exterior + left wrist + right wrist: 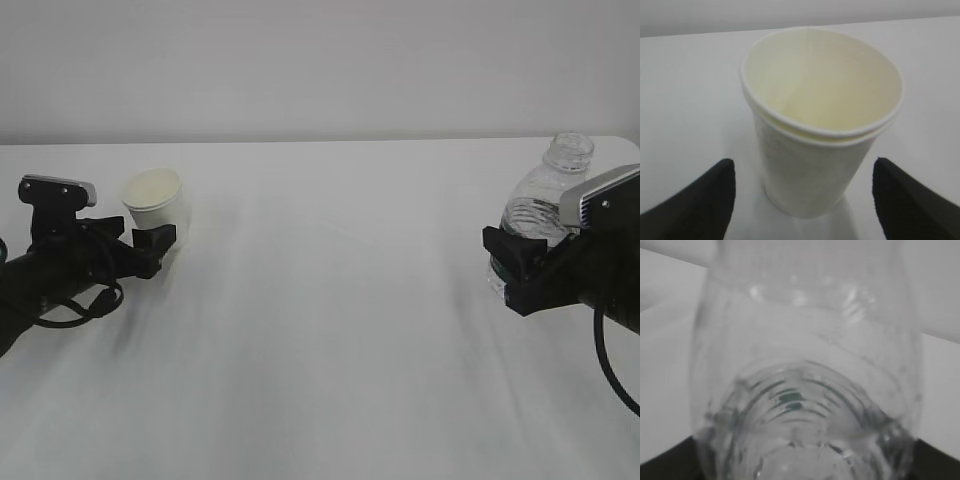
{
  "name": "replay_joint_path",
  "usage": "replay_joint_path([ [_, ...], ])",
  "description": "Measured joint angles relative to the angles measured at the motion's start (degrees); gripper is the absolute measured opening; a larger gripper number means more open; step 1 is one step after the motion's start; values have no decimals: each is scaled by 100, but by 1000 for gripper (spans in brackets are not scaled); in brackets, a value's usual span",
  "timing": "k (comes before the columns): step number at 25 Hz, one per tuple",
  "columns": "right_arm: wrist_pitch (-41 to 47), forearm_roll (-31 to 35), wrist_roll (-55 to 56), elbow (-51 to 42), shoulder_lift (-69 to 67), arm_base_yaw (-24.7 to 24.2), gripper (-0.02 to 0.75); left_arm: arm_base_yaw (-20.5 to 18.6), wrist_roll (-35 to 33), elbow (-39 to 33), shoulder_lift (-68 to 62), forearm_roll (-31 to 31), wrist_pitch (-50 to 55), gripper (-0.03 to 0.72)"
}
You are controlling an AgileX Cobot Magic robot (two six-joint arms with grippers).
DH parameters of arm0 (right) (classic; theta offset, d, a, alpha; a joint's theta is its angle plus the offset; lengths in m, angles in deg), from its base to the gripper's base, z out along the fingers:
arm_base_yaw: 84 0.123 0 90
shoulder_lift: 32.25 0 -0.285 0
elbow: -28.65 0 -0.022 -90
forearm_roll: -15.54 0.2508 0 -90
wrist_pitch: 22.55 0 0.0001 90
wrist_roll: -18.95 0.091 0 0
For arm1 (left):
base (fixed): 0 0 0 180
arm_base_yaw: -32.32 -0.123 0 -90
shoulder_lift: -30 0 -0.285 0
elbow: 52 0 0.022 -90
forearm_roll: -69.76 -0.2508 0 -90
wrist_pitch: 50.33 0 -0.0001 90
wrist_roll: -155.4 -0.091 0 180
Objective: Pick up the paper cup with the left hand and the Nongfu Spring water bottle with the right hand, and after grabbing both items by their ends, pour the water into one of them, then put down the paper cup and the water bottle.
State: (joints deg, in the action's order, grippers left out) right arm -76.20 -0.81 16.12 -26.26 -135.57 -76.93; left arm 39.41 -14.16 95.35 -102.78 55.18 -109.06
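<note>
Three views: one across the table, two riding the wrists.
The exterior view looks along the table [330, 330] from high in front, toward the back wall. The left wrist view sits close above the paper cup [820, 120], the right wrist view pressed against the Nongfu Spring water bottle [805, 390]; the exterior view shares both.

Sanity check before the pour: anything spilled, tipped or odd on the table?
No spill shows. The paper cup shows two stacked rims, as if two cups are nested. The water bottle has no cap and looks slightly tilted.
</note>
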Motion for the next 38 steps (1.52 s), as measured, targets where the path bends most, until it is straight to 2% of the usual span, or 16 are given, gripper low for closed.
replay_joint_path([
  [17, 0, 0, 0, 0, 0, 0, 465, 22, 149, 696, -417, -153, 66, 612],
  [26, 4, 0, 0, 0, 0, 0, 465, 46, 149, 1065, -467, -153, 505, 599],
  [38, 13, -13, 0, 0, 0, 0, 465, 79, 149, 1084, -489, -156, 529, 475],
])
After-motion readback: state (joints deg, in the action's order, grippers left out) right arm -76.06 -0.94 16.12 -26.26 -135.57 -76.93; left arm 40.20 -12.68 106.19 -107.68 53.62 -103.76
